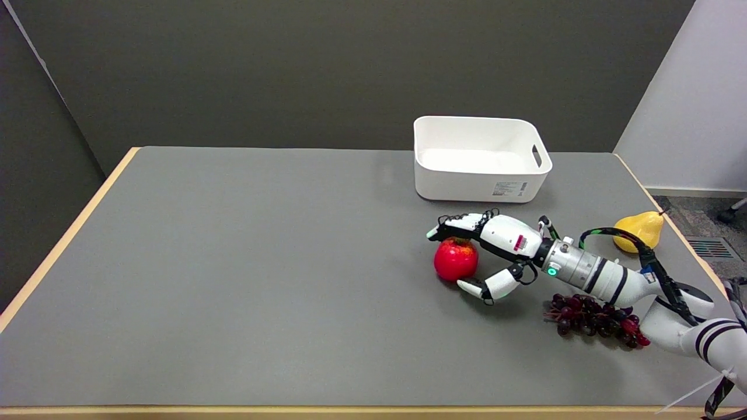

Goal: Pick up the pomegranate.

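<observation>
Right hand [493,248] reaches in from the lower right, palm turned toward the pomegranate [456,259]. The fruit sits on the tabletop [233,262], right of centre, well in front of the white bin [478,157].

Key relation — the pomegranate lies inside the open span of the hand. The upper fingers [458,224] stretch over its far-top side and appear to touch or nearly touch the crown; the thumb sits low on the near side, just beside the fruit with a sliver of tabletop showing between. Fingers are spread wide, not yet closed on anything; fruit looks to be resting on the surface, unlifted.

The fruit is round, so no long axis to align with. Judgement: closing thumb and fingers toward each other across it should seat the grip.

Room for moving — open tabletop to the left and in front. The grapes [595,321] lie under the forearm, near the wrist; the yellow pear [641,229] sits behind the arm near the right edge. Straight up is the free path; a low pull-back risks dragging the grapes.
</observation>
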You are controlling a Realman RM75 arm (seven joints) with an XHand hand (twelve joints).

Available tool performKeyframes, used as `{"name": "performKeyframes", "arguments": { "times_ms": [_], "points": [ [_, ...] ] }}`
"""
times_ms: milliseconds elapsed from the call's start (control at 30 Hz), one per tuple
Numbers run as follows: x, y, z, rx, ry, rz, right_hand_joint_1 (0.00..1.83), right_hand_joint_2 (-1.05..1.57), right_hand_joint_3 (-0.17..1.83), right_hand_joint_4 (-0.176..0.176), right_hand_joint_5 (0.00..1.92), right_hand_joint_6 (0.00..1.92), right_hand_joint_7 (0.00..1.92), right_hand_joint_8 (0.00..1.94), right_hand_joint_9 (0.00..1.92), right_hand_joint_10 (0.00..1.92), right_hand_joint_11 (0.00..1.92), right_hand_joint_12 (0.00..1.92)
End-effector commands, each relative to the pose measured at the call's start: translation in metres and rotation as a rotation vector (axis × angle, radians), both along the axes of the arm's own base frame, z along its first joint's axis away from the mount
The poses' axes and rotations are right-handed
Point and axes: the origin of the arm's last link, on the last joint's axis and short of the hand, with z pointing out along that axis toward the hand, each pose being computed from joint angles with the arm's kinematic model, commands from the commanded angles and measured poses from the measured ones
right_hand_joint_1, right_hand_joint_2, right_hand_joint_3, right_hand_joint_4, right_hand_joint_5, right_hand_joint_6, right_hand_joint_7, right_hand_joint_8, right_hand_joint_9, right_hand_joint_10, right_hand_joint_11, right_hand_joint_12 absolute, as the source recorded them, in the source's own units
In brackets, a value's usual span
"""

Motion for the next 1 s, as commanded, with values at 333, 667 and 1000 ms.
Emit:
{"name": "performKeyframes", "arguments": {
  "times_ms": [333, 667, 1000],
  "points": [
    [0.023, -0.012, 0.004, -0.029, -0.083, 0.092, 1.18, 1.08, 0.33, -0.084, 0.62, 1.50, 0.89, 1.30, 0.83, 1.39, 0.74, 1.92],
    [0.079, -0.013, 0.024, -0.069, -0.197, 0.316, 1.19, 1.02, 0.44, -0.106, 0.65, 1.46, 0.91, 1.33, 0.88, 1.46, 0.74, 1.92],
    [0.164, -0.011, 0.039, -0.118, -0.065, 0.640, 1.19, 1.00, 0.46, -0.100, 0.66, 1.45, 0.92, 1.34, 0.90, 1.49, 0.75, 1.92]
  ]
}}
